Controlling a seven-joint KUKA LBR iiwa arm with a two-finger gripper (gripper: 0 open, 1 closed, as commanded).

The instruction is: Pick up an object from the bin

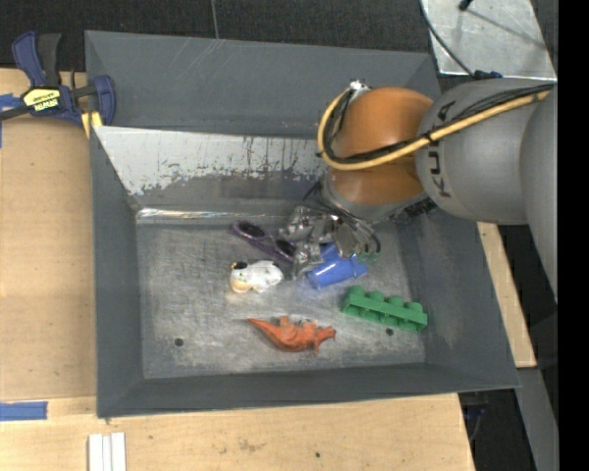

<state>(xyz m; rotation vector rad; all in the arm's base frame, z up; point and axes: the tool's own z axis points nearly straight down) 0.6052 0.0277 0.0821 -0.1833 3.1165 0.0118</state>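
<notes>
My gripper (pixel 312 235) hangs low in the middle of the bin, under the arm's orange cover. A blue block-like thing (pixel 332 271) lies right below and to the right of the metal fingers, touching or nearly touching them. A purple looped thing (pixel 257 235) lies just to the gripper's left. A small white and yellow toy (pixel 252 278) sits to the lower left of the gripper. Whether the fingers are round anything I cannot make out.
A green toothed brick (pixel 384 310) lies at the right of the bin floor. An orange lizard-like toy (pixel 294 334) lies near the front. The far left of the floor holds nothing but scuffed metal.
</notes>
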